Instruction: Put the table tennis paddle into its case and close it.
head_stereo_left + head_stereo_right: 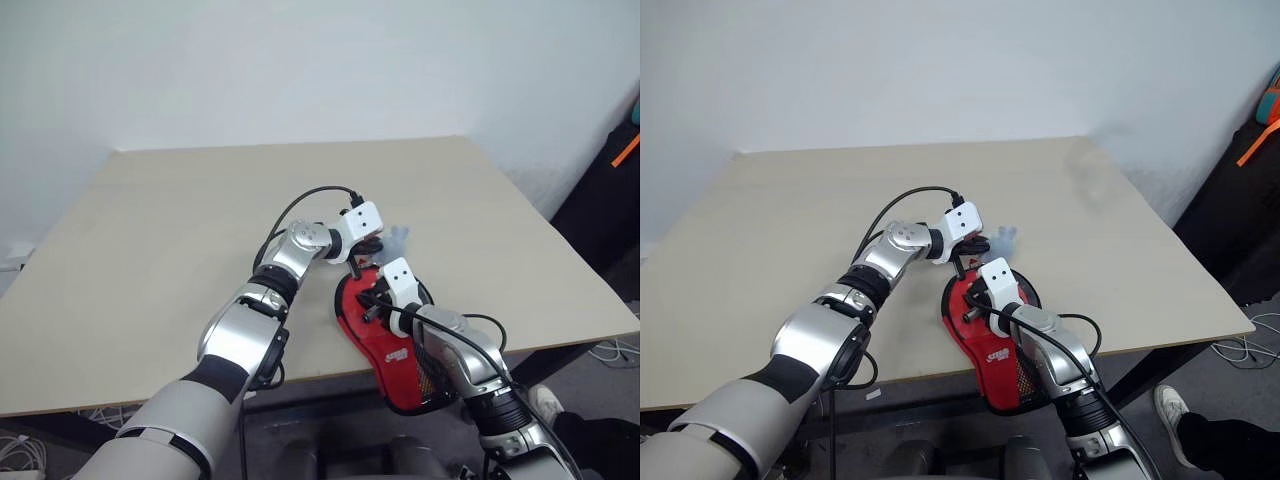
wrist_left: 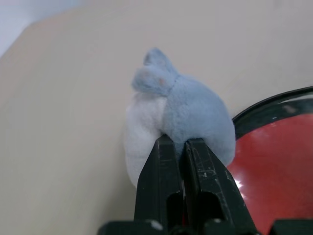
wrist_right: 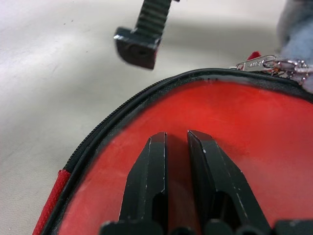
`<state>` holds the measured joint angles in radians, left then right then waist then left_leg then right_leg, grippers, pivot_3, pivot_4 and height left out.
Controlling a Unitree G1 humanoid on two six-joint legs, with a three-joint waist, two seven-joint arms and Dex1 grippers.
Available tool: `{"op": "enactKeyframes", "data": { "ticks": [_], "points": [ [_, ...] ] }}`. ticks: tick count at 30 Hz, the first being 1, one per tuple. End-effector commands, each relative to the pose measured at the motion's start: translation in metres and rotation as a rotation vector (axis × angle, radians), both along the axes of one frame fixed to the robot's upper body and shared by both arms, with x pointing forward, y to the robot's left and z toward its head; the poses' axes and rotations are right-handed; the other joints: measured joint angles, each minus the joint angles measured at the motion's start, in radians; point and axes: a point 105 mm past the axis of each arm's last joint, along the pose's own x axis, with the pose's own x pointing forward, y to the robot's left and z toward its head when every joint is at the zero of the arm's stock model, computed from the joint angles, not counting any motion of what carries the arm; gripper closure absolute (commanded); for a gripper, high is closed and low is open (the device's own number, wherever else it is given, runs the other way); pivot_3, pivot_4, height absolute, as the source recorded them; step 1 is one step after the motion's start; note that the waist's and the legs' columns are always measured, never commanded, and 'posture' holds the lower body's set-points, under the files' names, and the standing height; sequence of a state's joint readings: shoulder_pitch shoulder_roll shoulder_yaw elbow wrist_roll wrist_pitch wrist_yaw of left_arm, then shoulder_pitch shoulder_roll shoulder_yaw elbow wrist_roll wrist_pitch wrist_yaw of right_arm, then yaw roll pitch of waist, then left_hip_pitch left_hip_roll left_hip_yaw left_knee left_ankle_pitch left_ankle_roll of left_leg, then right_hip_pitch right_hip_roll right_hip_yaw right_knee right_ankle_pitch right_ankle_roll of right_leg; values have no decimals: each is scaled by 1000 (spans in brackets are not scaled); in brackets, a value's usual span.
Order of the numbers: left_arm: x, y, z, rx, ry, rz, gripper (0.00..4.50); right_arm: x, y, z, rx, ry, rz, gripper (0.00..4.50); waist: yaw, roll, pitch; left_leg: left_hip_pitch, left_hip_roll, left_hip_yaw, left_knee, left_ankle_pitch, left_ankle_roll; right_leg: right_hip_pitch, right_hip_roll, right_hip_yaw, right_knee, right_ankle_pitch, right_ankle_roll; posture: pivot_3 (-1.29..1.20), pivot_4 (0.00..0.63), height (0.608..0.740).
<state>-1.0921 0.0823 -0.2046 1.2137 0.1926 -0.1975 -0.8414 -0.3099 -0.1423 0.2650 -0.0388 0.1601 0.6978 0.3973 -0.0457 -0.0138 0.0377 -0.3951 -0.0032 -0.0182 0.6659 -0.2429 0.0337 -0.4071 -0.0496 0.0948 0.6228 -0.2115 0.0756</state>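
- Pinning the case [image 1: 395, 350] to the table [image 1: 150, 230] edge, we are pressing our clenched, empty right gripper [image 3: 176, 139] on its red face, likely steadying it.
- Beyond the case's round end, our clenched left gripper [image 2: 180, 147] is pinching a pale plush wad [image 2: 181, 112] between its fingertips.

a white logo on the red case [image 1: 1002, 352] is too small to read.

A small blue-grey and white plush toy [image 2: 176, 112] is held in the left gripper's fingertips above the beige table [image 1: 160, 230]. White wall [image 1: 300, 60] behind.
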Motion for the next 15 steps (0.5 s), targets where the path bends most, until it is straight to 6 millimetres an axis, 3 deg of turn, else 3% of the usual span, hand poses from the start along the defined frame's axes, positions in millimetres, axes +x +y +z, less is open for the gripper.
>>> {"op": "enactKeyframes", "data": {
  "ticks": [1, 13, 15],
  "points": [
    [-4, -20, 30, -111, -88, -73, 4478, -6, -4, -18, -41, 74, -1, 3792, 0, 0, 0, 0, 0, 0, 0, 0, 0, 0, 0, 0, 0, 0, 0, 0, 0, 740],
    [-19, -30, 34, -158, -92, -184, 4478, -8, -3, -21, -44, 82, 2, 3792, 1, 0, 0, 0, -1, -1, 1, 0, 0, 1, 0, 0, 0, 0, 0, 0, 0, 740],
    [-20, -30, 31, -146, -91, -192, 4033, -8, -3, -21, -45, 82, 4, 3792, 1, 0, 0, 0, -1, -1, 1, 0, 0, 1, 0, 0, 0, 0, 0, 0, 0, 740]
  ]
}}
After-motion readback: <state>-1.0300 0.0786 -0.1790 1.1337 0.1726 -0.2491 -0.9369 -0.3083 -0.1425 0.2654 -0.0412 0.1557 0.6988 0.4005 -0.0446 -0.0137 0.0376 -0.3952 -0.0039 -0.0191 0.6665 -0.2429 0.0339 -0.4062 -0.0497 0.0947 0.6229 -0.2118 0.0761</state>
